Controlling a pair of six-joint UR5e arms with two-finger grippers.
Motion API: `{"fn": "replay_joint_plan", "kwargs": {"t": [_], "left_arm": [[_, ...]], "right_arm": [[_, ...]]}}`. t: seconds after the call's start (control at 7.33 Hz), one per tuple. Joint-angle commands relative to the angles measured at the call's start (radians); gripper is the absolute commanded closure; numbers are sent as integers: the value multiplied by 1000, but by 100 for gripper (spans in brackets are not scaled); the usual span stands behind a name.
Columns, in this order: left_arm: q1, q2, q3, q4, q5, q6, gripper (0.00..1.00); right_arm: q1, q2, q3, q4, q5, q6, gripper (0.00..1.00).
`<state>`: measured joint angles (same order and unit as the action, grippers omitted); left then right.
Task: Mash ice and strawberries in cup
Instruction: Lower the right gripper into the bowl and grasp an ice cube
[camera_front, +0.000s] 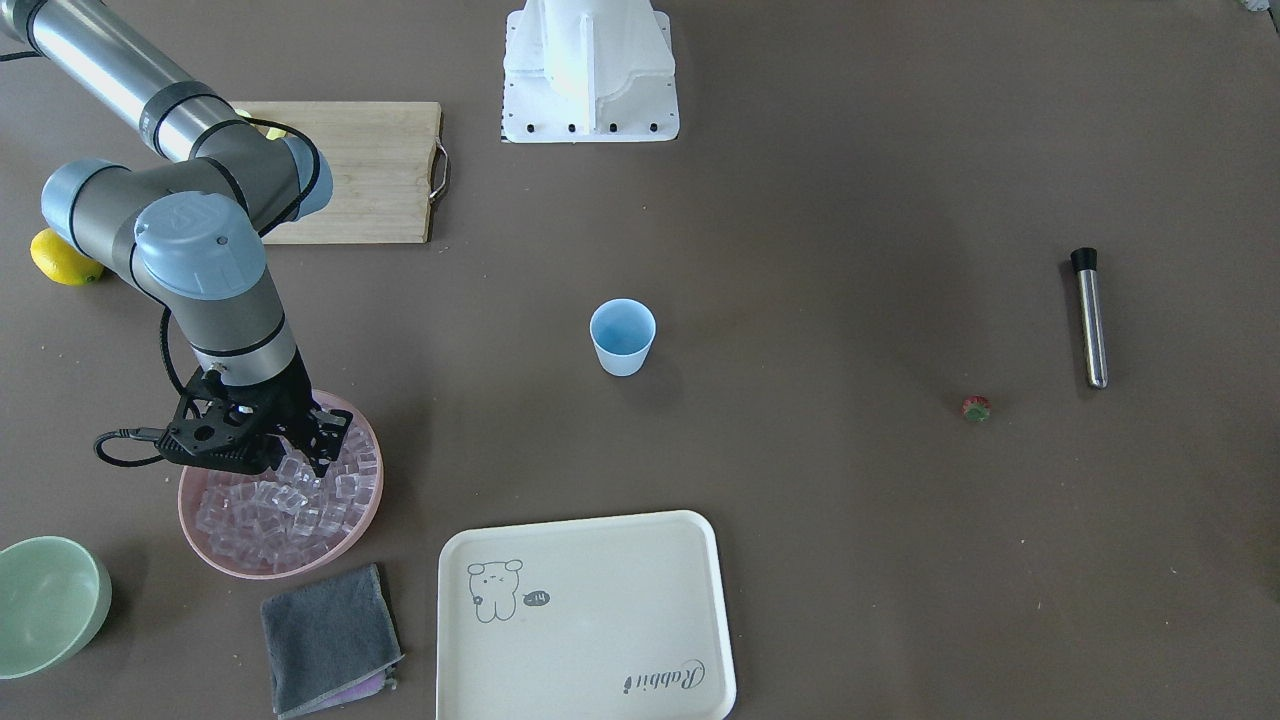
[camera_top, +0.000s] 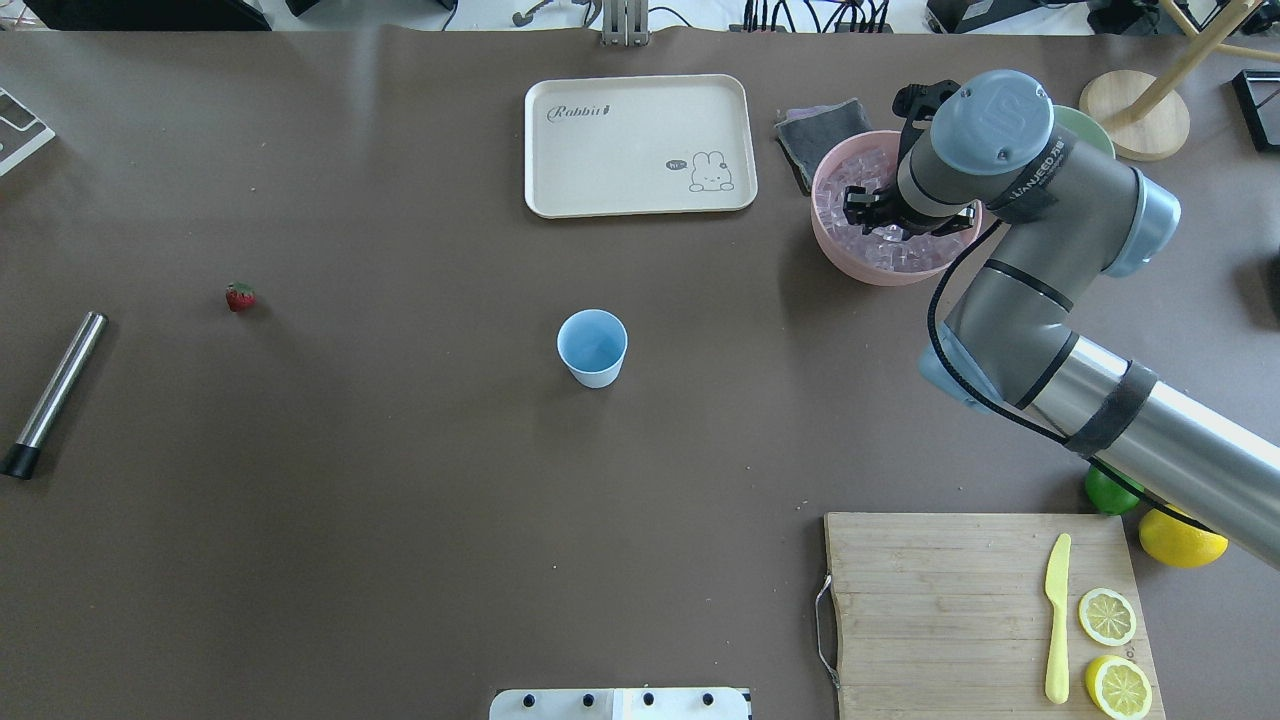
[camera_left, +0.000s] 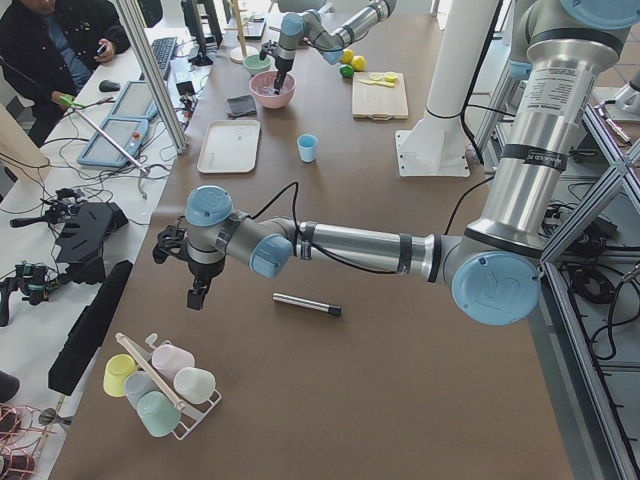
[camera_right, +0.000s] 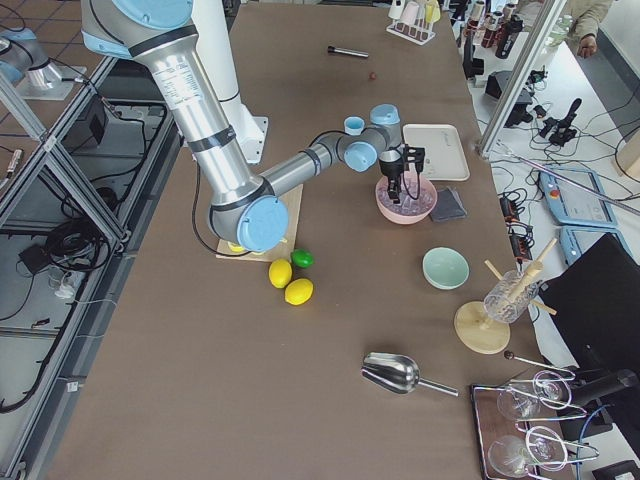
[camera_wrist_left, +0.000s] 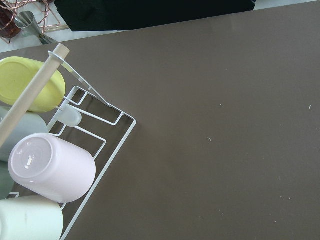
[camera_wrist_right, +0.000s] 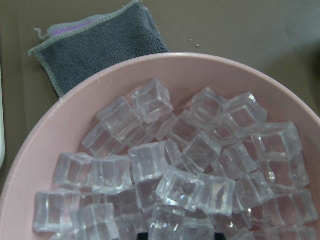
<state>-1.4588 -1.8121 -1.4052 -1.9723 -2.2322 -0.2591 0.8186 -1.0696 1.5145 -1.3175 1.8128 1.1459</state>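
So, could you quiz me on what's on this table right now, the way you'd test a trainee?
1. What small thing lies between the small pale blue plastic cup and the steel rod with a black tip?
2. The right gripper is above: A) the cream tray, B) the pink bowl of clear ice cubes, C) the wooden cutting board.
3. True or false: the cup already holds ice.
Key: 1 the tiny red strawberry; 2 B; 3 false.
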Motion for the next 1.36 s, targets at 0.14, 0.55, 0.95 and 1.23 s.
{"fn": "replay_joint_plan", "kwargs": {"t": [0.14,0.55,0.95,1.23], "left_arm": [[0,16,22,-48,0,-2,2],[0,16,9,-48,0,-3,2],[-2,8,-41,-48,0,-8,2],[-2,11,-75,-56,0,-12,2]], "right_arm": [[14,3,9,29,0,11,100],[34,3,48,27,7,9,100],[34,11,116,32,10,2,100],[-8,87,141,31,7,-8,100]]}}
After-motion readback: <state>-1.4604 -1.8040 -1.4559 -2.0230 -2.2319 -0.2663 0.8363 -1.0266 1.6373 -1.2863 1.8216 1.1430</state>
